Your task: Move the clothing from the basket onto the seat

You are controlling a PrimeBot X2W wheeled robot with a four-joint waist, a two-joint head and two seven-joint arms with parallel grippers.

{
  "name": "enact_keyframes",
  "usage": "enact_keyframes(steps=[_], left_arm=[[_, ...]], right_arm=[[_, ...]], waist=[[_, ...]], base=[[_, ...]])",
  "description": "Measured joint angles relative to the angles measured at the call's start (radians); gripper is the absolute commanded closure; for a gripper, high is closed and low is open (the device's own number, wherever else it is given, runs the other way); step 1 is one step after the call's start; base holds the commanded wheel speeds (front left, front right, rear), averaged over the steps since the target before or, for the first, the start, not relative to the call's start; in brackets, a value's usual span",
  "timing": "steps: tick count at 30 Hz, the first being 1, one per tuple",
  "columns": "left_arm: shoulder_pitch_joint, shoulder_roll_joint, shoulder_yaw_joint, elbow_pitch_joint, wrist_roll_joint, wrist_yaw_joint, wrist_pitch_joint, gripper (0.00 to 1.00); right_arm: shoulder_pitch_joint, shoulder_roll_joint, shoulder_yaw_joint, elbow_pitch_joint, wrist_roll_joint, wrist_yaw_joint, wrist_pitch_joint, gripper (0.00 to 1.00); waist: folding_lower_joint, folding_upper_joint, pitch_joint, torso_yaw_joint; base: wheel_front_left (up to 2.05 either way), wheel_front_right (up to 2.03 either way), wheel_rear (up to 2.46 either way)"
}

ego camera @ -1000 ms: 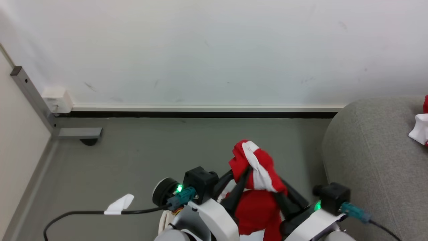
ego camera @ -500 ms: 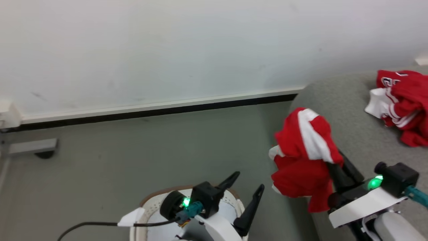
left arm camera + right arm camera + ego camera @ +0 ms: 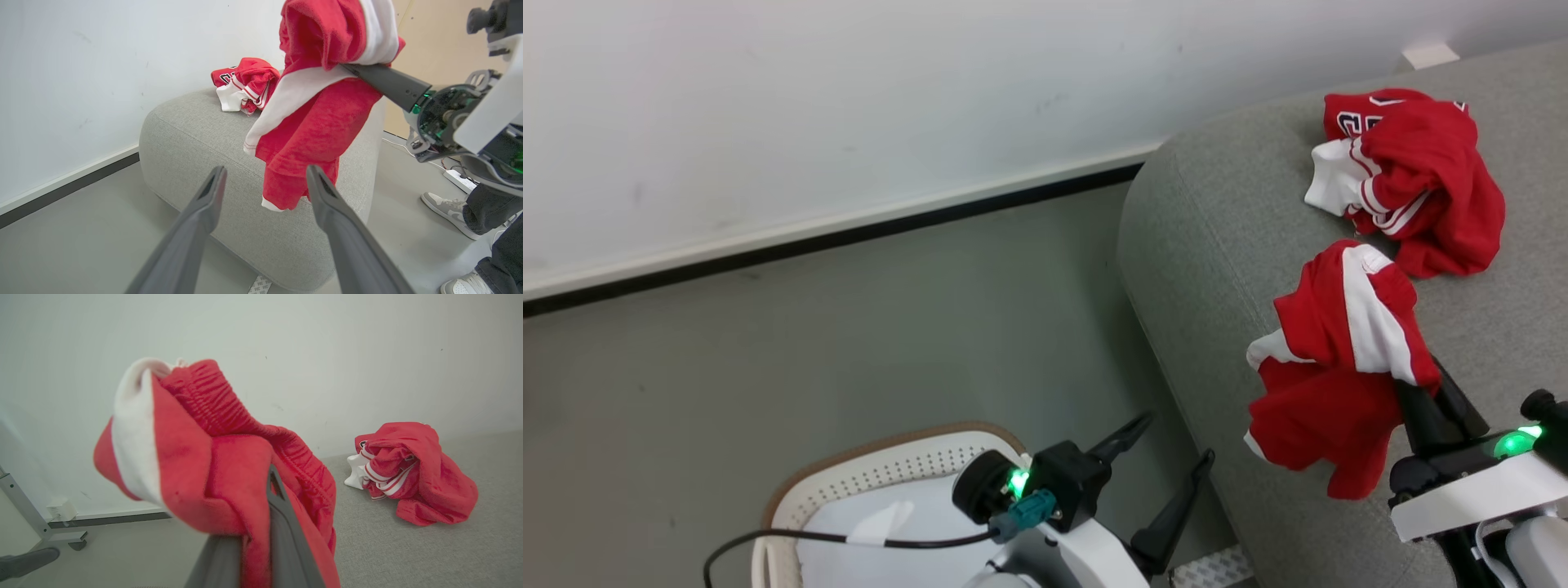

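The right end effector is clamped on a crumpled red fabric garment with a broad white stripe. It holds the garment raised above the near part of the large grey upholstered sofa seat, likely so the hanging folds clear the edge before release. A gathered elastic band shows along the garment's top. A second red jersey with white striped trim and a black number lies bunched farther back on the seat. The left end effector is spread and empty, and hovers beside the oval white perforated plastic basket with a brown rim, probably out of the way.
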Motion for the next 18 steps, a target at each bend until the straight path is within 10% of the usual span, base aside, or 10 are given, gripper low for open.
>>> enact_keyframes(steps=[18], left_arm=[[-0.384,0.035,0.086,-0.006,0.073,-0.026,0.041,0.00]], right_arm=[[-0.642,-0.036,-0.431,0.216,-0.157,0.000,0.101,1.00]], waist=[[0.0003,-0.0001,0.365,0.055]], base=[[0.00,0.00,0.00]])
